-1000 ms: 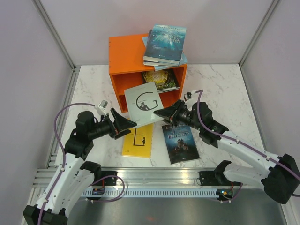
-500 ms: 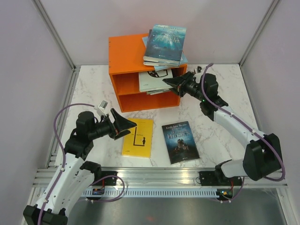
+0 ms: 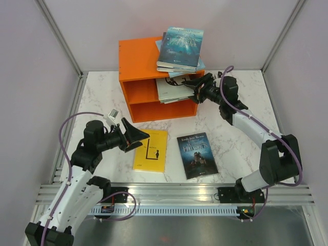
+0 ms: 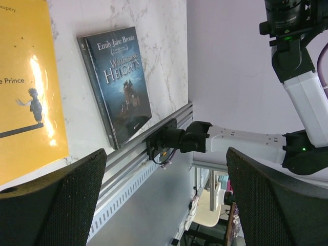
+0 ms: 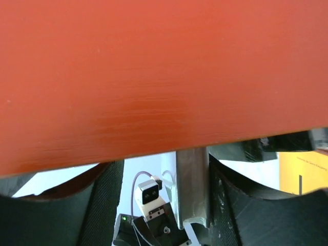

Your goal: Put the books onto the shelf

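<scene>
Right gripper (image 3: 197, 88) is seen at the right end of the shelf (image 3: 138, 59), level with the front opening of the upper compartment. Its jaws are parted to a middling width. In the right wrist view a book's edge is seen between the fingers (image 5: 110, 205), and the orange shelf surface fills the frame above them. No book is held.

A white-grey book (image 3: 171, 89) is noted lying flat in the upper compartment, right half, with its near edge jutting past the opening, between the right fingertips. Whether it is touched cannot be told.

A stack of books (image 3: 179, 47) is seen on the shelf top, at its right side, with a teal cover uppermost and the stack overhanging the front edge.

Left gripper (image 3: 140, 138) is held wide open and empty, well above the marble table (image 3: 102, 97), at the left edge of the yellow book (image 3: 152, 150).

The yellow book lies flat on the table, near of the shelf. A dark blue book (image 3: 197, 155) lies flat just to its right, apart from it.
</scene>
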Controlling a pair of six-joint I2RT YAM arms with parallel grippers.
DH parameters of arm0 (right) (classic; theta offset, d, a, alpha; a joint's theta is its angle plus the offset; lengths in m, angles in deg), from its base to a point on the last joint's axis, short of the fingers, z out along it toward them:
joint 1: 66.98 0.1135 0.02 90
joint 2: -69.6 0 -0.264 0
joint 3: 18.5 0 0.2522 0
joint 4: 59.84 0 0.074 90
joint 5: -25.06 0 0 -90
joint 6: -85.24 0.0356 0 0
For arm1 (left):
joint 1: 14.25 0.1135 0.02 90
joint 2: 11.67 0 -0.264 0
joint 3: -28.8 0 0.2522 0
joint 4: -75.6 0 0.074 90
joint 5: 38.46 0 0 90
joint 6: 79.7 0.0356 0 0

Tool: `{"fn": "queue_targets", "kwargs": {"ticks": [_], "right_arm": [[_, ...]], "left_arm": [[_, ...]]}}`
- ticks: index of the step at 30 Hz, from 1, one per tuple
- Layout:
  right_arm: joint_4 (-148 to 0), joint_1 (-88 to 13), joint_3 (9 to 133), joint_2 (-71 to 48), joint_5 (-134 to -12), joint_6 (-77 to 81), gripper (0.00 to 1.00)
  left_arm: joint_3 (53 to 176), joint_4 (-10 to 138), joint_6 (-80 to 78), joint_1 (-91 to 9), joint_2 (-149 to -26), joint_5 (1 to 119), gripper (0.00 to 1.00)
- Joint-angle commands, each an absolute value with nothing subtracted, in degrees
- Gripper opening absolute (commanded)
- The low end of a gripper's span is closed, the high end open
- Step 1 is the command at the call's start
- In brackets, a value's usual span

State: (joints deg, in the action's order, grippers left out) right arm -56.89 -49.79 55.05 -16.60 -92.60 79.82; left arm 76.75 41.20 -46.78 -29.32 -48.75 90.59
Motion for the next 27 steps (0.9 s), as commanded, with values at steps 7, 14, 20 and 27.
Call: {"fn": "queue_targets", "kwargs": {"ticks": [7, 14, 20, 27], "right_arm": [[-59.00, -51.77, 52.05, -10.66, -99.57, 75.49, 0.65], [-60.59, -52.74, 45.89, -6.96, -100.97, 74.69, 0.67], [-61.03, -53.18, 45.44, -6.17, -101.32, 74.52, 0.63], [-61.38, -53.18, 44.92, -4.94, -101.15, 74.17, 0.35]], "left_arm": [[78.77, 40.92, -43.23, -28.93, -51.93, 90.21, 1.00], [78.24, 40.92, -42.70, -28.93, -53.33, 89.95, 1.00], [77.89, 40.92, -42.43, -28.93, -53.77, 90.03, 1.00], [77.80, 40.48, -41.99, -28.84, -53.60, 90.03, 0.99]]}}
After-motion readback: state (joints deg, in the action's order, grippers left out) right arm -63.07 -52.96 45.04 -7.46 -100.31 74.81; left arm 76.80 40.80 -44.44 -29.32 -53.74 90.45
